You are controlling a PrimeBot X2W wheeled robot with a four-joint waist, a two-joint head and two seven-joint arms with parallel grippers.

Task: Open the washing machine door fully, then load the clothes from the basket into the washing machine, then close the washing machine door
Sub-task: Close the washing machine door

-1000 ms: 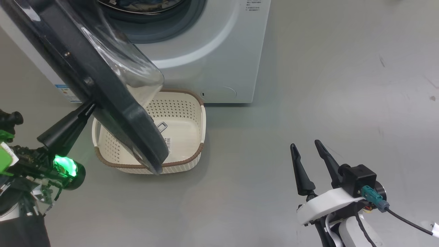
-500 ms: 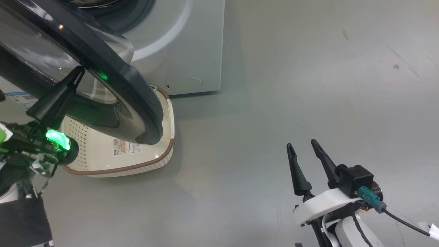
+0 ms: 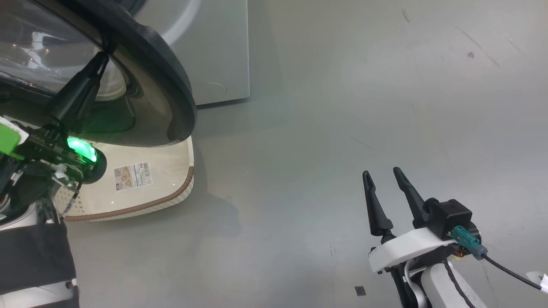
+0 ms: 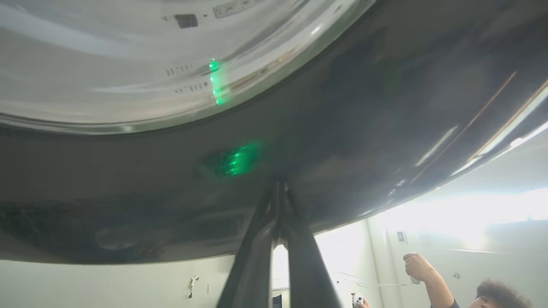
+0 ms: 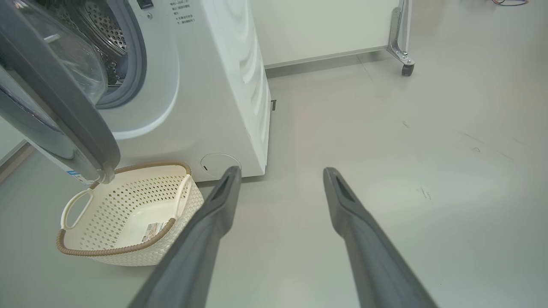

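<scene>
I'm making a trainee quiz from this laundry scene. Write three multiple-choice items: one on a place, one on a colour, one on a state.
1. Where is the basket? A. floor before the washing machine B. atop it C. in the drum
2. Its rim's colour? A. blue B. brown C. red
3. The right gripper? A. shut on cloth B. open, empty C. shut on a handle
Answers: 1A, it sits on the floor below the washing machine door; 2B, brown woven band; 3B, jaws apart, nothing between.

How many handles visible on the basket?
2. In the right wrist view, the basket has a left-end handle and a right-end handle, the latter nearer the washing machine. None seems hidden.
</scene>
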